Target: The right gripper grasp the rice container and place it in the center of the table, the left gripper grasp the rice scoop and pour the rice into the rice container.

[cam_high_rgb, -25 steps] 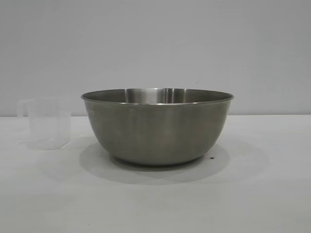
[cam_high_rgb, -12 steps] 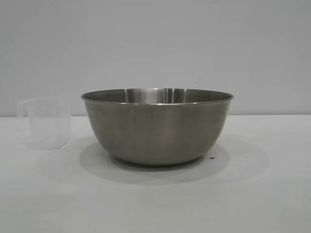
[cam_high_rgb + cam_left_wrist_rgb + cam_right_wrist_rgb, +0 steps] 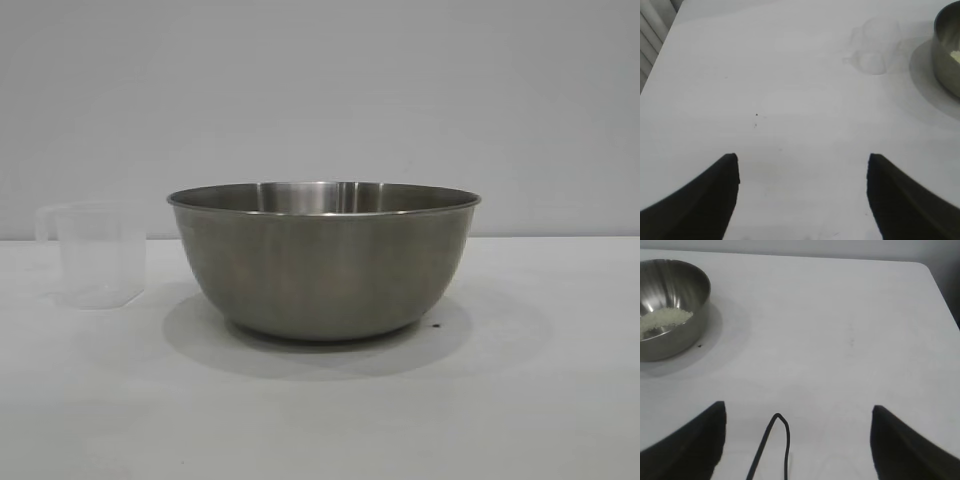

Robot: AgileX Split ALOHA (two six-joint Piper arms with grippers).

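The rice container (image 3: 323,262) stands upright on the table (image 3: 320,420), filling the middle of the exterior view, and casts a broad shadow around its base. The rice scoop (image 3: 97,254) stands upright on the table to the container's left in that view, close to it but apart from it, with its handle on the side away from the container. From this level angle the inside of the container is hidden below the rim, and neither hand appears. The right wrist view looks down into the rice container (image 3: 667,307) and shows what the exterior view cannot: the rice (image 3: 662,319) lies as a small heap on the inner floor of the bowl. A small dark speck (image 3: 700,345) lies on the table beside the container's base. The right hand (image 3: 797,440) hovers above bare table well apart from the container, its two fingers spread wide and holding nothing, with a looped black cable (image 3: 777,445) between them. The left wrist view shows the rice scoop (image 3: 874,47) as a faint clear shape near the container's edge (image 3: 946,50), where a sliver of rice is visible. The left hand (image 3: 802,195) hovers over bare table well short of the scoop, fingers spread wide and holding nothing.
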